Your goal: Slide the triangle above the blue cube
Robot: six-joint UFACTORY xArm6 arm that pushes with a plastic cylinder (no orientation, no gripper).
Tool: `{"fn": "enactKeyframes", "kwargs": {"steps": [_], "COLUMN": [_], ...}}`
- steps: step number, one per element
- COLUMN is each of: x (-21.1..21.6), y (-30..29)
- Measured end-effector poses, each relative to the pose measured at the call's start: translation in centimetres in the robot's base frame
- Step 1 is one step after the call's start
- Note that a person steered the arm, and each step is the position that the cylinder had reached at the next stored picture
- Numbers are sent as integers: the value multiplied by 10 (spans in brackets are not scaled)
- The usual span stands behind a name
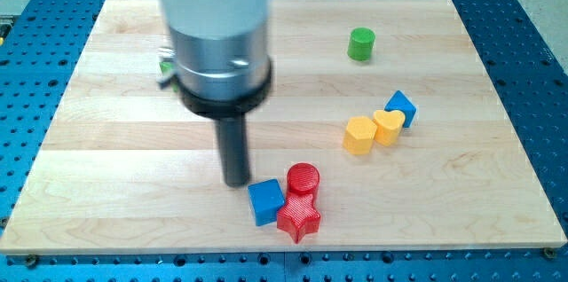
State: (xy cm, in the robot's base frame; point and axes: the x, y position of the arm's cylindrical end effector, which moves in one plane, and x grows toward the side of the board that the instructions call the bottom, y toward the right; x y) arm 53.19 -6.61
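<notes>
The blue cube (266,201) lies near the view's bottom, centre. A red cylinder (303,178) touches its upper right and a red star (299,218) touches its right. My tip (237,183) rests on the board just left of and slightly above the blue cube, close to its upper left corner. A second blue block (401,106), which looks like a triangle, lies at the view's right, far from my tip. It touches a yellow heart (389,126).
A yellow hexagon (358,136) sits against the yellow heart's left. A green cylinder (361,43) stands near the view's top right. A small green block (165,66) is mostly hidden behind the arm's body at the left. The wooden board (106,140) ends near the red star.
</notes>
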Motion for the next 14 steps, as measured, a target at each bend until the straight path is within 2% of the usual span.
{"fn": "enactKeyframes", "kwargs": {"steps": [1,2,3,4,5,6,7,8,9,10,11,13,14], "x": [-75,-161,-184,-121,-94,-94,-102,-76,-60,-72,-34,-31,-52], "y": [31,128,248,277,243,172,188,168,103,66,41,16,45]}}
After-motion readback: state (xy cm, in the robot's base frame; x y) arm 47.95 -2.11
